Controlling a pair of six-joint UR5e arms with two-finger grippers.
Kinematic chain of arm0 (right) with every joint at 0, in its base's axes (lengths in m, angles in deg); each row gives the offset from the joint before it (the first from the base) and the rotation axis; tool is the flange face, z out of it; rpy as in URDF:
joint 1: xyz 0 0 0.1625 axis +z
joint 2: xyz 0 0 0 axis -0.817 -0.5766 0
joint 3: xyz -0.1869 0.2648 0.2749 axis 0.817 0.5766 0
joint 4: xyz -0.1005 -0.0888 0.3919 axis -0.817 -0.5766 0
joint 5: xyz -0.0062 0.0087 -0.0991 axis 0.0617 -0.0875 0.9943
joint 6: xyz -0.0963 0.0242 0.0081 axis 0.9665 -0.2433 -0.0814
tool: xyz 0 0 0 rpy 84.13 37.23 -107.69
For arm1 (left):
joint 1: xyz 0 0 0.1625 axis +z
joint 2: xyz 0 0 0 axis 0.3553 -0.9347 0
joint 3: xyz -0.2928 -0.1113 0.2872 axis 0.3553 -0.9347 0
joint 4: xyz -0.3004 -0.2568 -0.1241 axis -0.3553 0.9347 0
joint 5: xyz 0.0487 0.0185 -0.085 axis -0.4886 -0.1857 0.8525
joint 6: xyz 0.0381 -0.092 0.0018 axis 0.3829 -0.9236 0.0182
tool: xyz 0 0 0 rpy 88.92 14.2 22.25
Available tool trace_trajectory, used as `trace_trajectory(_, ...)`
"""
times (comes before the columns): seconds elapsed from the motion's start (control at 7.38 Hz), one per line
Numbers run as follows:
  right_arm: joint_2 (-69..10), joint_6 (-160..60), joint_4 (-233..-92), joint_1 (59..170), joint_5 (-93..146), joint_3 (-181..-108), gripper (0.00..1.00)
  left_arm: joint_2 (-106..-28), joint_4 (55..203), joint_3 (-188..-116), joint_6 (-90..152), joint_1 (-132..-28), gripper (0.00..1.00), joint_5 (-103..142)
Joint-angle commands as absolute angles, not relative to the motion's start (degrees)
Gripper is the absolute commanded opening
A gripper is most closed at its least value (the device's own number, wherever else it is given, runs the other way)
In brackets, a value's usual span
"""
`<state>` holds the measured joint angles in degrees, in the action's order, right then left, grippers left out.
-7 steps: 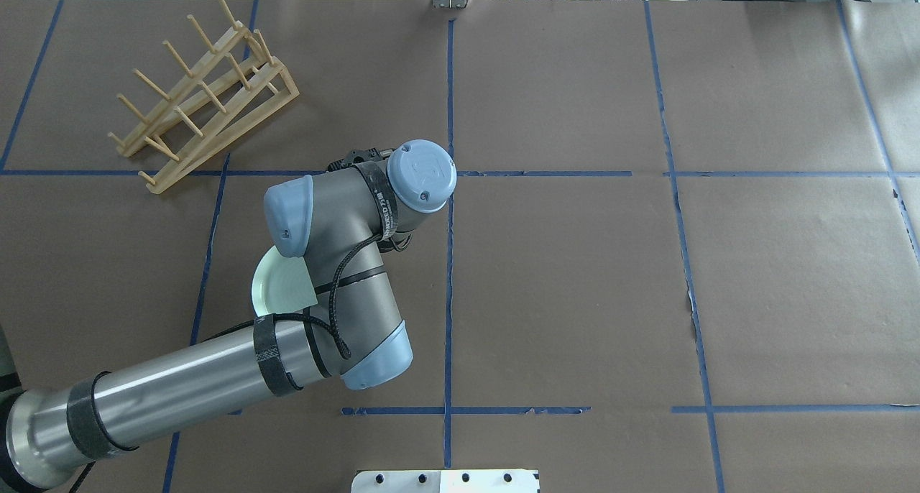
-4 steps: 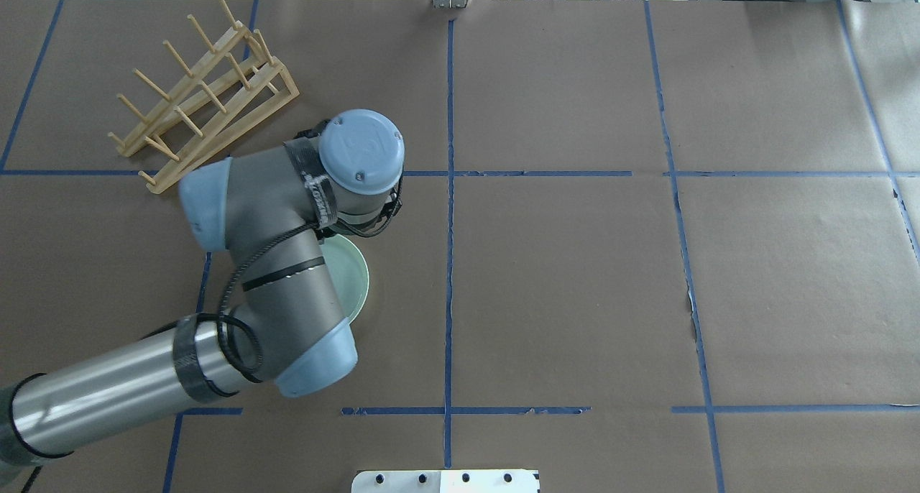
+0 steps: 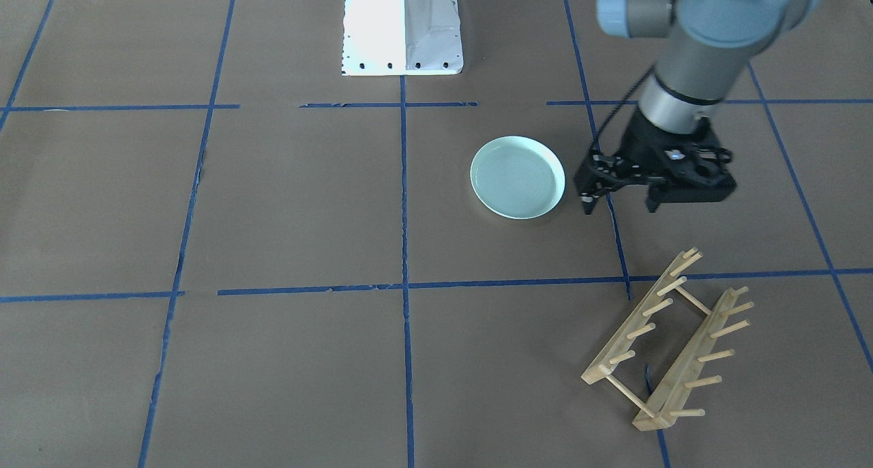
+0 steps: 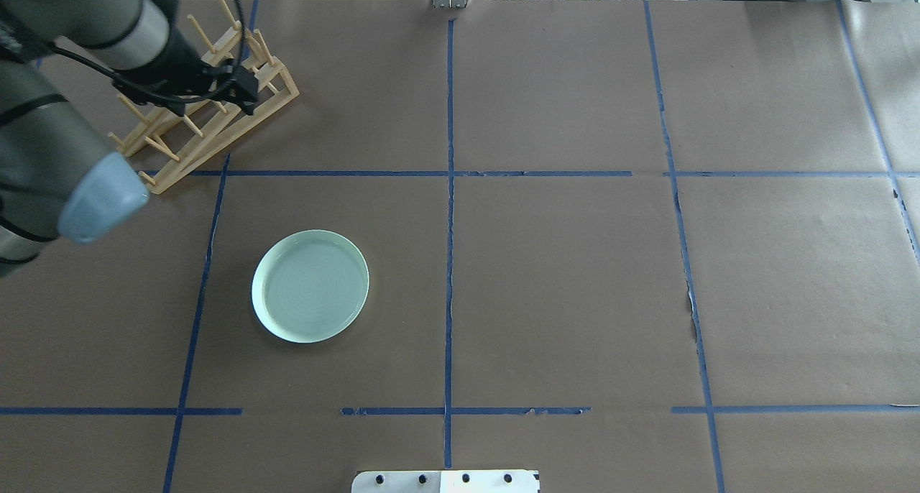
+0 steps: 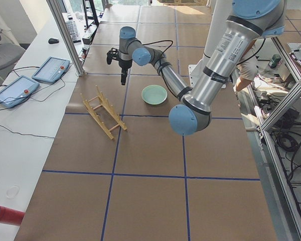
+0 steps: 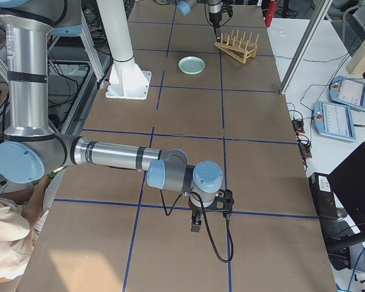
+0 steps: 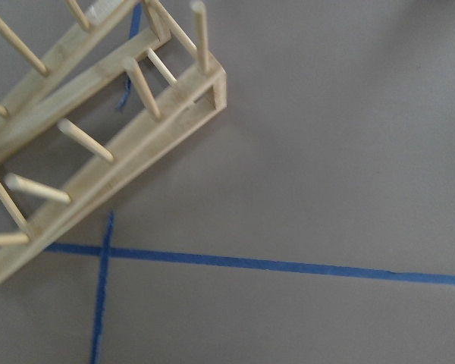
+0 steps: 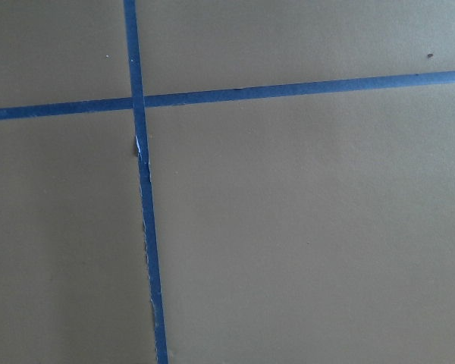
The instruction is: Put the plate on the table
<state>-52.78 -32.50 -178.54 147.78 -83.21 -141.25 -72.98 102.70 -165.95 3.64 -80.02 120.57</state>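
The pale mint-green plate (image 4: pixel 310 286) lies flat on the brown paper table (image 4: pixel 560 284), fully uncovered; it also shows in the front view (image 3: pixel 518 177) and both side views (image 5: pixel 154 94) (image 6: pixel 191 64). My left gripper (image 3: pixel 620 205) hangs open and empty above the table, between the plate and the wooden rack, touching neither. In the overhead view it sits over the rack (image 4: pixel 215 90). My right gripper (image 6: pixel 202 219) hovers low over the table far from the plate; I cannot tell whether it is open or shut.
The wooden peg rack (image 3: pixel 672 338) stands at the far left of the table, also in the left wrist view (image 7: pixel 136 144). The white robot base (image 3: pixel 402 28) is at the near edge. Blue tape lines (image 8: pixel 144 205) divide the table.
My left arm has swung away from above the plate toward the rack. The plate, partly hidden under the arm before, now shows whole in the same spot.
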Motion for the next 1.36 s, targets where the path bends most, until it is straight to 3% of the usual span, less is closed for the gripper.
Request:
trace_trajectory(0.0, -52.78, -32.50, -178.54, 147.78, -83.21, -141.23, 1.00, -62.29, 107.12, -162.30, 32.59, -94.41, 1.00, 127.46)
trace_trajectory(0.41, -52.78, -32.50, -178.54, 147.78, -83.21, -141.31, 1.00, -49.04, 107.12, -158.06, 51.14, -111.21, 1.00, 134.31)
trace_trajectory(0.68, -52.78, -32.50, -178.54, 147.78, -83.21, -141.31, 1.00, -47.40, 106.59, -149.85, 50.62, -112.21, 1.00, 133.97)
trace_trajectory(1.22, -52.78, -32.50, -178.54, 147.78, -83.21, -141.32, 1.00, -45.73, 106.06, -153.40, 50.54, -114.06, 1.00, 133.88)
